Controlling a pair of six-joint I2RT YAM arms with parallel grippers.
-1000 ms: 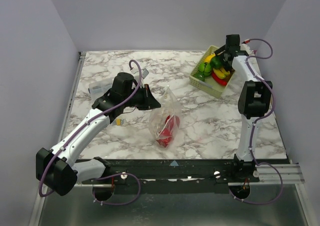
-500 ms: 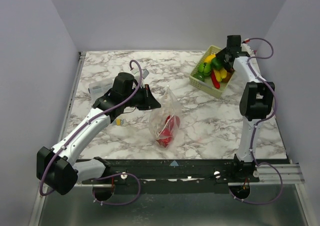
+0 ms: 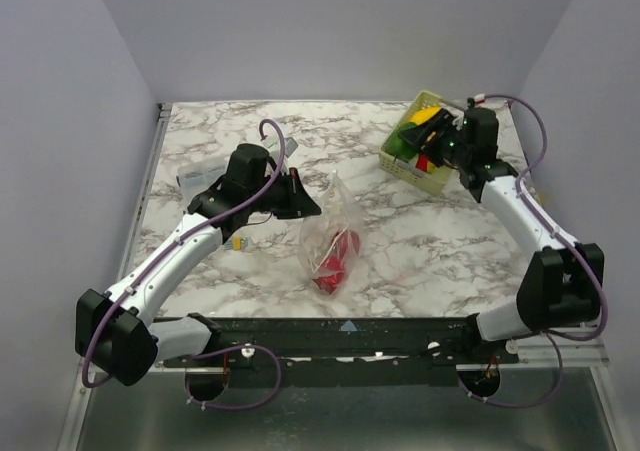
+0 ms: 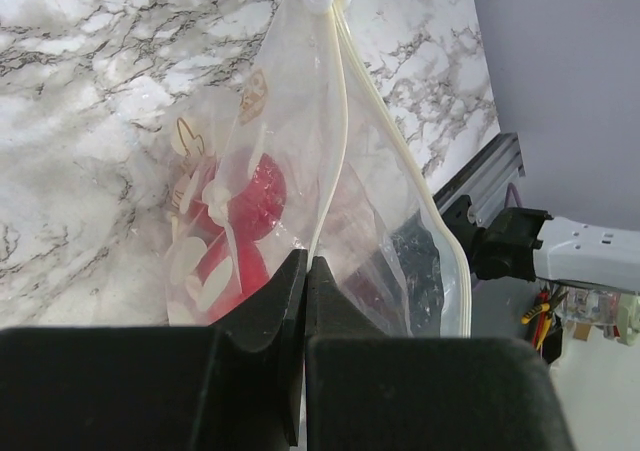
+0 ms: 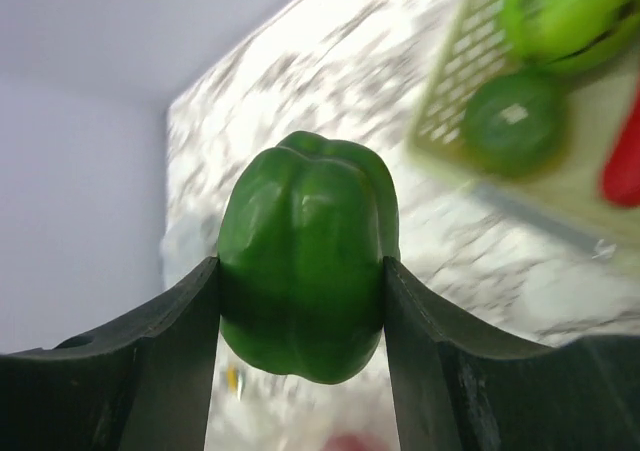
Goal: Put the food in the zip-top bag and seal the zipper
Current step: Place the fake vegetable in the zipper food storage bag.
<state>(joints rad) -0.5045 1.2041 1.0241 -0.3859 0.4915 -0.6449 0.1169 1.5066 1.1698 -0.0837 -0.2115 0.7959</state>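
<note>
Now the right end effector (image 5: pixel 303 316) clamps the green pepper (image 5: pixel 305 251) at 2 o'clock well above the tabletop (image 3: pixel 430 241). The left end effector (image 4: pixel 304 271) pinches the rim of the zip-top bag (image 4: pixel 250 161) at centre. Best to bring the pepper high over the narrow mouth, then lower it before release.

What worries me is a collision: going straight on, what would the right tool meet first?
Probably the bare marble table; the right tool, gripping the green pepper, points down at it. Depth is unclear.

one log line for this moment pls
left gripper: shut on zip-top bag rim | right gripper: shut on green pepper | red food: in bag | zipper: open
</note>
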